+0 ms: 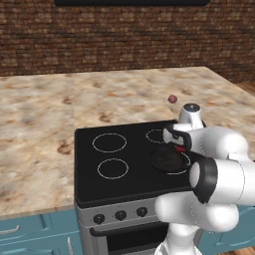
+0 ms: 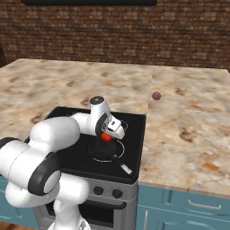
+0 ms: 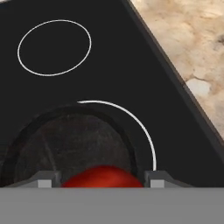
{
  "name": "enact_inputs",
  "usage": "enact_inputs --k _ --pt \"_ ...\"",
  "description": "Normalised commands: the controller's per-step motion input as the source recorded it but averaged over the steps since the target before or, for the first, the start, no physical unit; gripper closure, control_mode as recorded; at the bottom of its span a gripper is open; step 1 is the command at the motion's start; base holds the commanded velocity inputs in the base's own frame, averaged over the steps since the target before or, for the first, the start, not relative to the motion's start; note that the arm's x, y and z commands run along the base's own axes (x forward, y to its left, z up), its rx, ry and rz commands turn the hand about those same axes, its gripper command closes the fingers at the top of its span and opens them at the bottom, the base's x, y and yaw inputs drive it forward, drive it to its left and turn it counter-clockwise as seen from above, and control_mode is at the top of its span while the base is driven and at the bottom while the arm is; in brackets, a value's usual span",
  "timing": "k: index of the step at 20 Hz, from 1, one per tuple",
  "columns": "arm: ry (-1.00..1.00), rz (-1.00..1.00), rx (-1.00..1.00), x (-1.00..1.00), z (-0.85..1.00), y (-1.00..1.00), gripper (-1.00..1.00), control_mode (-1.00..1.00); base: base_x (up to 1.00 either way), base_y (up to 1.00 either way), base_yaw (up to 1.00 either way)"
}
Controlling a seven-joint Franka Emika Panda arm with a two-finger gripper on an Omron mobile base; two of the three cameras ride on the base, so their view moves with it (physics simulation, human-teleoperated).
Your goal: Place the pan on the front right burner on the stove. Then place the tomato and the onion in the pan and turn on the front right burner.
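The black pan [image 1: 166, 159] [image 2: 99, 149] [image 3: 65, 146] rests on the stove [image 1: 99, 187] [image 2: 134, 130], over the front right burner [image 3: 146, 133] and slightly off the ring's centre. Its pale handle [image 2: 125, 169] points toward the stove's front edge. My gripper [image 1: 178, 146] [image 2: 108, 135] [image 3: 99, 180] hangs just above the pan, shut on the bright red tomato [image 1: 181, 148] [image 2: 105, 137] [image 3: 103, 177], which sits between the two fingertips [image 3: 155, 178]. The purplish onion [image 1: 173, 98] [image 2: 156, 95] lies on the counter behind and to the right of the stove.
Three smaller burner rings [image 1: 109, 142] [image 3: 54, 47] mark the rest of the cooktop. A row of black knobs [image 1: 120, 215] [image 2: 106, 192] lines the steel front. Marble counter [image 1: 35, 129] [image 2: 188, 134] surrounds the stove, with a brick wall [image 1: 124, 40] behind.
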Motion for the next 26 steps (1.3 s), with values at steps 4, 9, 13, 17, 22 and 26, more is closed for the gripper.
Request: enact_inputs --k 4,9,13,17,22,26 --pt "0.00 -0.01 0.00 0.25 -0.19 0.01 1.00 -1.00 0.00 0.00 0.00" --pt "0.00 -0.01 0.00 0.18 -0.28 0.00 1.00 -1.00 0.00 0.00 0.00" --pt "0.00 -0.01 0.00 0.09 -0.28 0.04 1.00 -1.00 0.00 0.00 0.00" --pt "0.00 -0.01 0.00 0.01 -0.22 0.16 1.00 -1.00 0.00 0.00 0.00" --pt "0.00 -0.02 0.00 0.00 -0.11 0.23 1.00 -1.00 0.00 0.00 0.00" --pt "0.00 -0.03 0.00 0.04 -0.09 0.05 1.00 -1.00 0.00 0.00 0.00"
